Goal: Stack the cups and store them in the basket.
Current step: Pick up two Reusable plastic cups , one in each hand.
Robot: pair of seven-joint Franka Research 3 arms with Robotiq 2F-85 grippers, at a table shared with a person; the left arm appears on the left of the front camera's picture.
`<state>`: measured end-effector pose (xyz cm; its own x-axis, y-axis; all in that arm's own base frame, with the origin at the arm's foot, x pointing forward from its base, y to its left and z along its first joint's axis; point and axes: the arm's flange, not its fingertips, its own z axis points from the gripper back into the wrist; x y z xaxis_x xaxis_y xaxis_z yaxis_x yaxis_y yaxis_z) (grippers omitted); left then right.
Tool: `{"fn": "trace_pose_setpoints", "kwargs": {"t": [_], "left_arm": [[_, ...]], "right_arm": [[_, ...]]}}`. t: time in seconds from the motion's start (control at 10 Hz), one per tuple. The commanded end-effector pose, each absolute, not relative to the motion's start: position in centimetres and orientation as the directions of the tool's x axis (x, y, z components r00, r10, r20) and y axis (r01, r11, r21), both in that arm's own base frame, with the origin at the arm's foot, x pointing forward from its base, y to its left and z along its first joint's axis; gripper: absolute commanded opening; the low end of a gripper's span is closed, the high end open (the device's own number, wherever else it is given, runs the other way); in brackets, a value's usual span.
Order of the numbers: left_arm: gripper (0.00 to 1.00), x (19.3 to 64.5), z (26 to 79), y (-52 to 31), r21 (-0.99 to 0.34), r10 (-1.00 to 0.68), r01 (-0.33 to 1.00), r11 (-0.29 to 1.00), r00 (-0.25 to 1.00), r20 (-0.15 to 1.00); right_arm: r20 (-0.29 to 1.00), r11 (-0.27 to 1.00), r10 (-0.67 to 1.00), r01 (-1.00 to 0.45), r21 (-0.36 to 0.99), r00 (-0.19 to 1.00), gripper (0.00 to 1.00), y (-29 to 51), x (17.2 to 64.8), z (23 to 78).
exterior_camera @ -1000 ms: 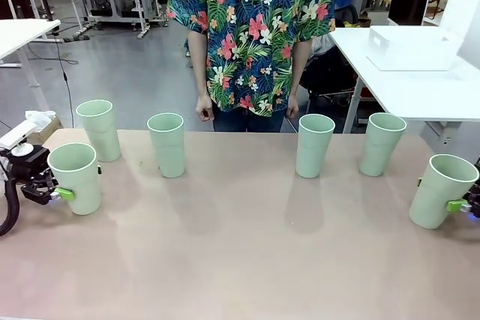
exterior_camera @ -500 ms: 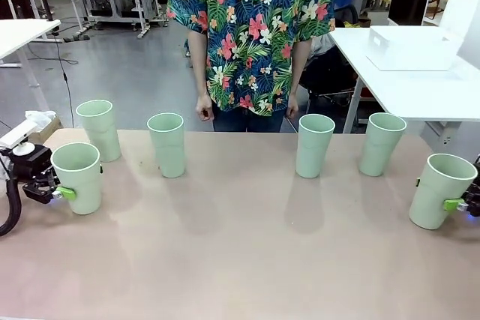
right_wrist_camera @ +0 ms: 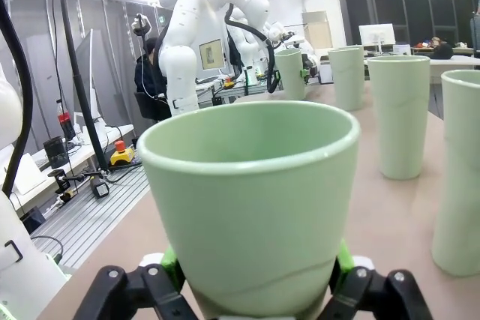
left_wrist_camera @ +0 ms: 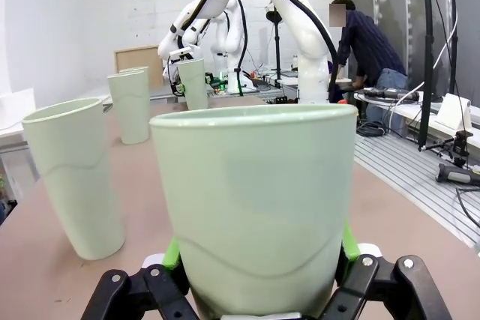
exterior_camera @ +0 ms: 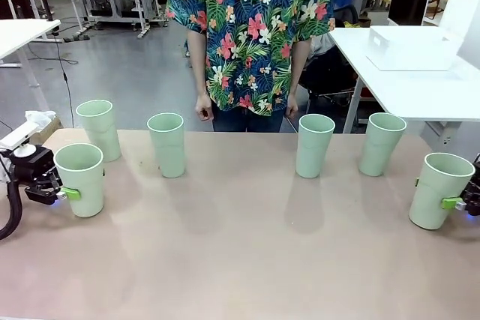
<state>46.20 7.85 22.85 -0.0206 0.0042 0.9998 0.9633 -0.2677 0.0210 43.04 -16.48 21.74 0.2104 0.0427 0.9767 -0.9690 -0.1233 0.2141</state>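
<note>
My left gripper [left_wrist_camera: 259, 279] is clamping an upright, rim-up mint-green plastic tumbler [exterior_camera: 80, 177]; my right gripper [right_wrist_camera: 251, 279], a second tumbler [exterior_camera: 439, 185], at opposite ends of the tan table [exterior_camera: 240, 260].

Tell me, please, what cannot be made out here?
- Left wrist view: pads of the left tool mostly hidden behind its cup, whose base the bottom edge cuts off.
- Right wrist view: the same for the right tool and its cup.
- Front view: the right tool's body cut off by the right edge.
</note>
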Motion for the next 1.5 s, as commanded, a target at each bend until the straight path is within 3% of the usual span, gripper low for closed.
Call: {"fn": "trace_pose_setpoints", "kwargs": {"t": [0.0,0.2,0.3,0.4,1.0,1.4], "left_arm": [[0.25,45.1,24.0,6.4,0.062,0.063,0.959,-0.276,-0.047,0.997],[0.25,46.2,22.8,7.8,0.021,0.004,0.963,-0.268,-0.021,1.0],[0.86,45.9,23.0,7.0,0.015,0.017,0.961,-0.275,-0.011,1.0],[0.86,45.8,24.2,7.4,0.023,0.04,0.964,-0.266,-0.013,0.999],[0.86,43.2,33.5,4.3,0.097,0.161,0.986,-0.137,-0.075,0.984],[0.86,41.6,37.4,2.5,0.062,0.162,0.998,-0.032,-0.056,0.985]], "right_arm": [[0.976,-0.189,0.059,-0.957,0.219,0.211,0.3,-16.2,43.0,22.6],[0.977,-0.123,0.043,-0.969,0.214,0.21,0.3,-16.5,43.0,21.7],[0.977,-0.123,0.043,-0.969,0.214,0.21,0.3,-16.5,43.0,21.7],[0.976,-0.137,0.044,-0.966,0.219,0.215,0.87,-16.4,42.9,21.7],[0.99,0.161,-0.018,-0.976,0.143,0.142,0.87,-7.7,37.4,32.9],[0.987,0.222,0.012,-0.963,0.156,0.163,0.87,-2.6,36.5,37.6]]}}
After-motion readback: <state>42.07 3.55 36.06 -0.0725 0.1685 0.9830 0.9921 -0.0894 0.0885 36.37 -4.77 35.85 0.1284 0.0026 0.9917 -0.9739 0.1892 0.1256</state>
